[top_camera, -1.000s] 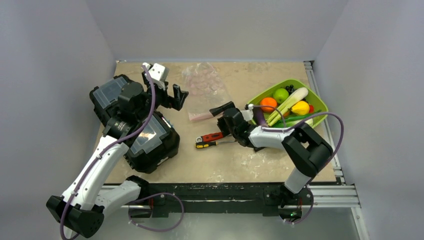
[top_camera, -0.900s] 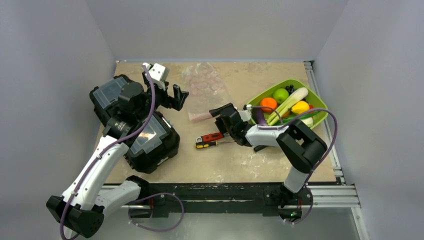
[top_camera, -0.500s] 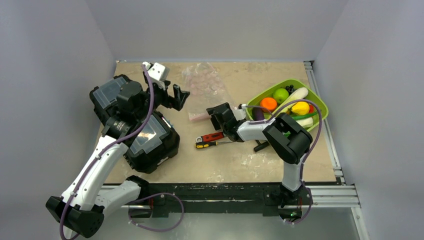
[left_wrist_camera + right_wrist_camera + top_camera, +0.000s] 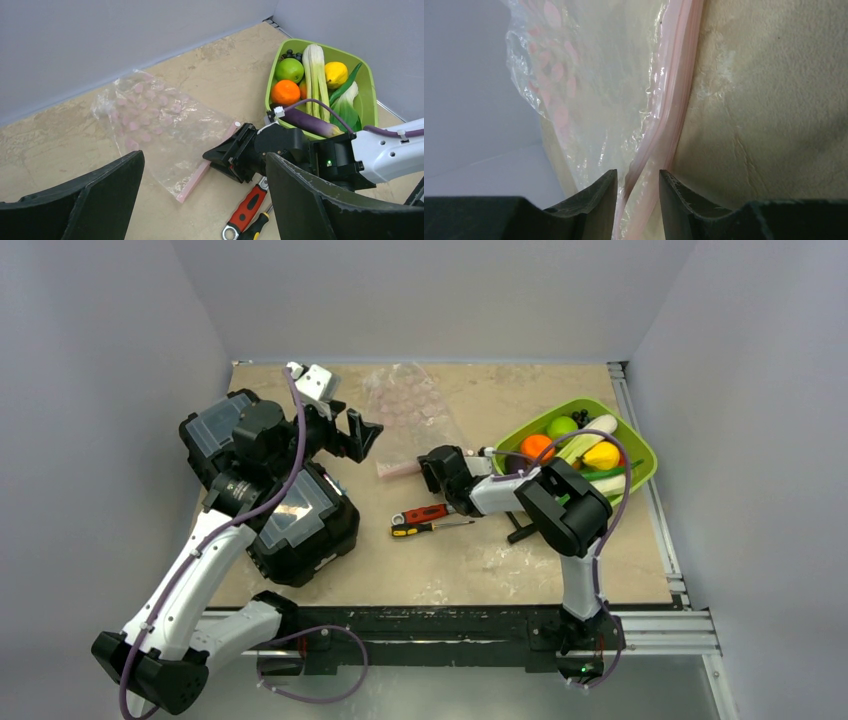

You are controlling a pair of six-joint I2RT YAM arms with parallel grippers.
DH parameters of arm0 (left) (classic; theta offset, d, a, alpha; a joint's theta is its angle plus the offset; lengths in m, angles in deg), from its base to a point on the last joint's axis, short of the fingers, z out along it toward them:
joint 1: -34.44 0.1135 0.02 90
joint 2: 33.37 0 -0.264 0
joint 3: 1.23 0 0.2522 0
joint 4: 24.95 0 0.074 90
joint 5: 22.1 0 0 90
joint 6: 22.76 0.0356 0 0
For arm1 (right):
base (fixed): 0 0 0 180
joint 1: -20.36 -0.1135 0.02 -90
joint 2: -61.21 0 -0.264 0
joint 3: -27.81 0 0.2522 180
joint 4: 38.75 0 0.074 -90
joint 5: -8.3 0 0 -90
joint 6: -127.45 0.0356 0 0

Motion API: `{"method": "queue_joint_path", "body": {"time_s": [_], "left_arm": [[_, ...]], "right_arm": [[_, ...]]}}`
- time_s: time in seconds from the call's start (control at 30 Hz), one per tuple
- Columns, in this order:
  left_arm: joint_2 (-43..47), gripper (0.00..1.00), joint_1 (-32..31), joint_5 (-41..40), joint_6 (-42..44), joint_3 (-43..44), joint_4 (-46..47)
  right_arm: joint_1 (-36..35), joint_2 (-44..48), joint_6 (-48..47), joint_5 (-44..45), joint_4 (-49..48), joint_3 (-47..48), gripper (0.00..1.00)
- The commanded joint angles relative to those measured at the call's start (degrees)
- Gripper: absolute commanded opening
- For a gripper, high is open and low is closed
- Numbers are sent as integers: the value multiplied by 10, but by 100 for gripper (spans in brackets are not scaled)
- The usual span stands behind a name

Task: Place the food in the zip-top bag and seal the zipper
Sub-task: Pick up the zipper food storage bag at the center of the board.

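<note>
The clear zip-top bag [image 4: 408,412] lies flat at the back middle of the table, with its pink zipper [image 4: 398,471] on the near edge. My right gripper [image 4: 432,466] is at the zipper's middle. In the right wrist view its jaws [image 4: 638,196] are slightly apart and straddle the raised lip of the zipper [image 4: 675,120]. My left gripper [image 4: 362,436] hovers wide open and empty, left of the bag [image 4: 155,117]. The food sits in the lime tray [image 4: 371,87]: orange ball [image 4: 285,92], green apple [image 4: 289,69], yellow piece [image 4: 335,73], bok choy [image 4: 315,65], grapes [image 4: 289,53].
A red-handled wrench [image 4: 424,513] and a screwdriver [image 4: 430,528] lie just in front of the bag. Two black boxes with clear lids [image 4: 300,515] stand at the left under my left arm. A purple eggplant [image 4: 310,123] lies on the tray's near rim.
My right gripper has come down to the bag's zipper edge, with its arm folding in behind. My left arm has hardly moved.
</note>
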Motion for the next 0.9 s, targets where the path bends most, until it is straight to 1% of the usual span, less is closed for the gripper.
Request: {"method": "queue_joint_path", "body": {"time_s": [0.0, 0.07, 0.13, 0.3, 0.37, 0.4, 0.53, 0.7, 0.87], "left_arm": [[-2, 90, -3, 17, -7, 26, 12], [-4, 90, -3, 19, -7, 26, 11], [-6, 90, -3, 20, -7, 27, 11], [-10, 90, -3, 23, -7, 28, 11], [-12, 90, -3, 25, -7, 28, 11], [-14, 90, -3, 26, -7, 28, 11], [-23, 90, -3, 28, -1, 29, 10], [-38, 90, -3, 15, 14, 29, 7], [-71, 90, -3, 2, 23, 32, 7]], "right_arm": [[12, -1, 6, 28, -8, 22, 35], [17, -6, 5, 17, -15, 21, 32], [19, -5, 2, 9, -30, 15, 31], [22, -3, -7, 9, -31, 20, 32], [29, -11, -10, 2, -38, 26, 28], [33, -17, -13, -7, -44, 29, 24], [39, -29, -26, -26, -73, 38, 0], [35, 10, -73, -29, -55, 51, 0], [31, 87, -99, -61, -8, 44, 0]]}}
